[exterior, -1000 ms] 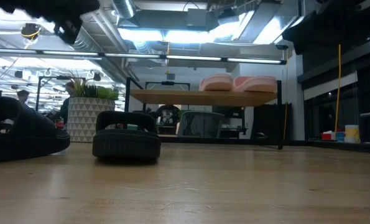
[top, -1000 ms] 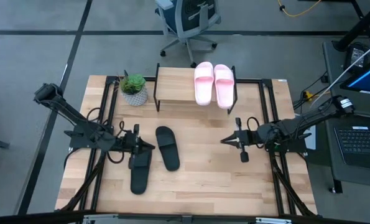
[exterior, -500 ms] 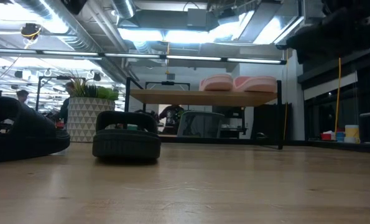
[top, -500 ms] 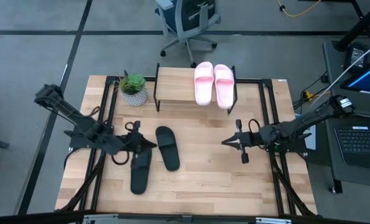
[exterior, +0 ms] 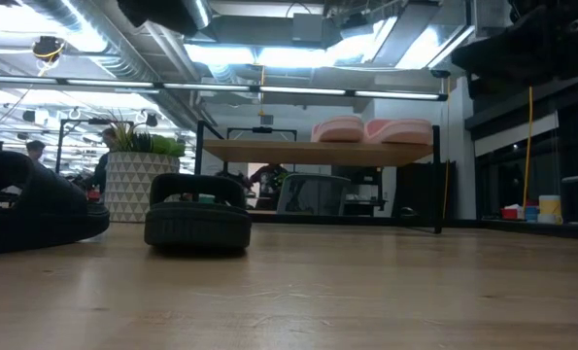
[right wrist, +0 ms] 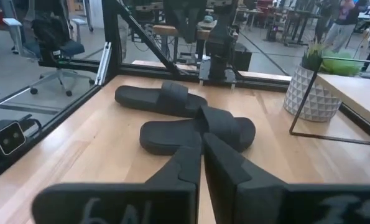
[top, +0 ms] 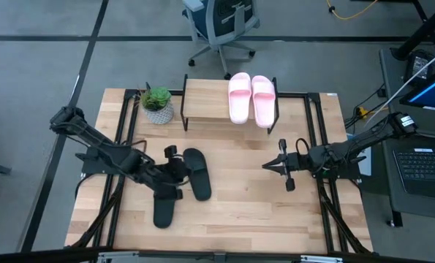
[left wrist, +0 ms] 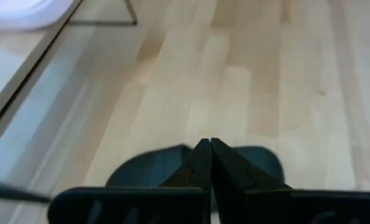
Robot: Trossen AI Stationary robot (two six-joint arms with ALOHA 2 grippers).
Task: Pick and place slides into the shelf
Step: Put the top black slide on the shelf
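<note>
Left gripper point(top: 182, 173), fingers pressed together, hangs over the black slides point(top: 197, 174); a black slide lies at its 3 o'clock. Right gripper point(top: 267, 166) is closed, well apart.

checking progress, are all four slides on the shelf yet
No: only the two pink slides sit on the shelf, while both black slides lie on the table.

Two pink slides point(top: 251, 98), two black slides point(top: 197, 174)
</note>
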